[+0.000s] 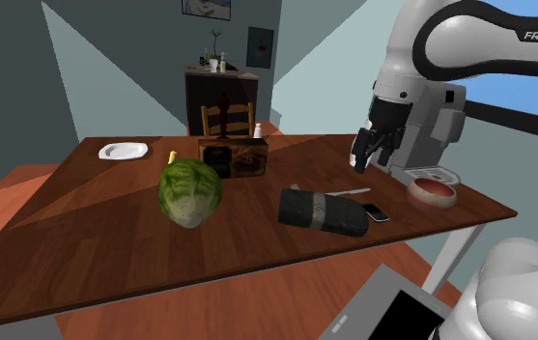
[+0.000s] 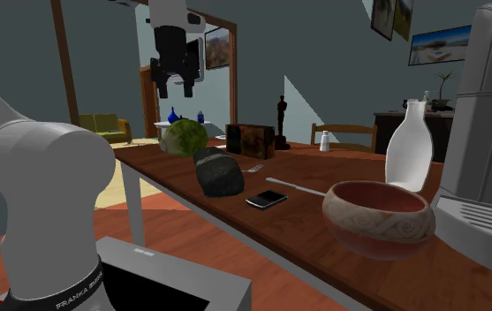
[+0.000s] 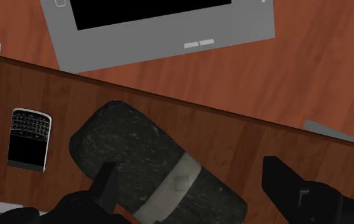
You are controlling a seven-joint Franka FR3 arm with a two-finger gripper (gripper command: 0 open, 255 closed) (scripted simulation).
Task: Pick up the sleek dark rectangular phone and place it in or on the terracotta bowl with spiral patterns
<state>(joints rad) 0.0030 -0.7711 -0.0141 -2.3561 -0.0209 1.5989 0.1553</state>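
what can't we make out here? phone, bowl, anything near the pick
- Terracotta bowl with spiral patterns: second exterior view, its near wall hides the inside bottom.
- Dark rectangular phone: shoulder view, too small to read its face.
- Dark grey roll with a pale band: wrist view, one end cut by the picture's edge and partly behind the open jaws.
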